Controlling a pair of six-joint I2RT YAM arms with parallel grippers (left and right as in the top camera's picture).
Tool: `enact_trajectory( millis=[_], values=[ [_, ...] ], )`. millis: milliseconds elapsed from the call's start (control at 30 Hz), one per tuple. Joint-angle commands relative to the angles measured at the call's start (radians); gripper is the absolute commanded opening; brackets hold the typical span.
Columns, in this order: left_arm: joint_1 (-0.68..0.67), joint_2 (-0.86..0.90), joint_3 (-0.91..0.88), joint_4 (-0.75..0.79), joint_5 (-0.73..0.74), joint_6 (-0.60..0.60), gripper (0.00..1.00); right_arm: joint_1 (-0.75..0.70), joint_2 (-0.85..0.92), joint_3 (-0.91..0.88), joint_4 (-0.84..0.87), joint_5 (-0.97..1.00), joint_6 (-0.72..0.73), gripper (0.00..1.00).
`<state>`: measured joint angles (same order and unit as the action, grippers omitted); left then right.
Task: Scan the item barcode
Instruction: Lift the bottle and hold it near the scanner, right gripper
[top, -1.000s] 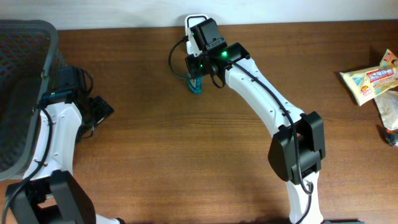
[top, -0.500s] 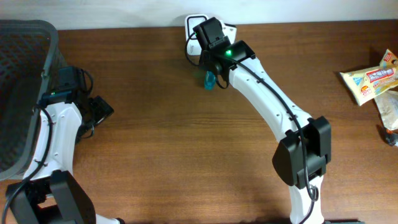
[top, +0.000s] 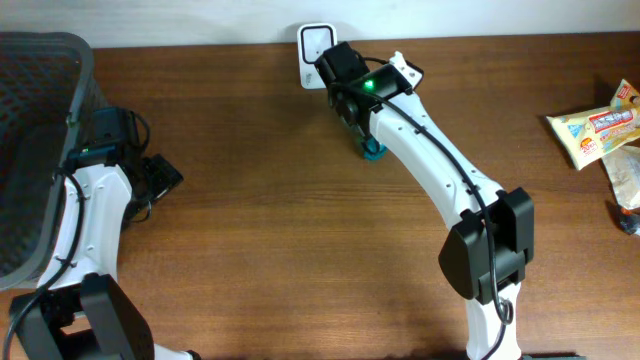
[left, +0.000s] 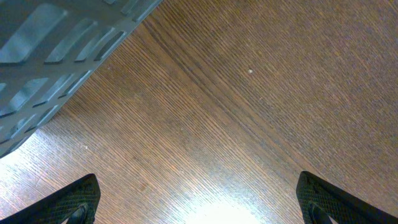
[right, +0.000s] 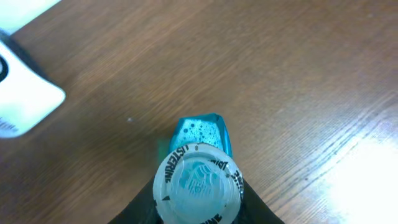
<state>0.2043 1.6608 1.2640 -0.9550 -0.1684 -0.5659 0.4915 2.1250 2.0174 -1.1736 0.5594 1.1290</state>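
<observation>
Black right tool (right: 198, 208) grips a small teal plastic mouthwash bottle (right: 200, 134) just under its round white screw cap (right: 198, 183), a finger on either side. The bottle hangs upright with its cap towards the wrist camera. Whether its base touches the brown wooden worktop (top: 300, 250) I cannot tell. The flat white scanner block (top: 316, 42) lies at the far edge of the worktop, near the bottle but apart from it, up and to one side.

The step in hand looks like the presenting of the item. The bottle is lifted and carried, yet no barcode shows in any view, so the scan itself seems not yet done. The next move calls for moving the bottle slightly farther from the scanner and turning it until the printed label faces the scanner's window, without the fingers covering the code.

The left tool (left: 199, 202) stands wide open and holds nothing, low over bare wood beside the dark grey slatted plastic basket (top: 40, 100).

As for containers, the bottle is capped, with blue liquid and small bubbles showing through its shoulder. The basket shows only its own mesh in the part visible. Far right, well apart from both arms, lie a yellow snack packet (top: 595, 130) and a clear wrapped pack (top: 625, 180).
</observation>
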Motion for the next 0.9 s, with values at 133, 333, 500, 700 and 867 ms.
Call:
enact_trajectory(
  millis=[133, 333, 500, 700, 867],
  values=[
    [0.008, 0.009, -0.004, -0.002, -0.004, -0.003, 0.99, -0.014, -0.049, 0.015, -0.049, 0.067, 0.124, 0.29],
    [0.008, 0.009, -0.004, -0.002, -0.004, -0.002, 0.99, -0.034, -0.018, 0.01, -0.057, -0.014, 0.145, 0.3],
    [0.008, 0.009, -0.004, -0.002, -0.004, -0.002, 0.99, -0.049, -0.017, 0.01, -0.061, -0.015, 0.145, 0.3],
    [0.008, 0.009, -0.004, -0.002, -0.004, -0.002, 0.99, -0.051, 0.021, 0.002, -0.061, -0.017, 0.145, 0.34],
    [0.008, 0.009, -0.004, -0.002, -0.004, -0.003, 0.99, -0.058, 0.023, 0.002, -0.057, -0.019, 0.144, 0.37]
  ],
)
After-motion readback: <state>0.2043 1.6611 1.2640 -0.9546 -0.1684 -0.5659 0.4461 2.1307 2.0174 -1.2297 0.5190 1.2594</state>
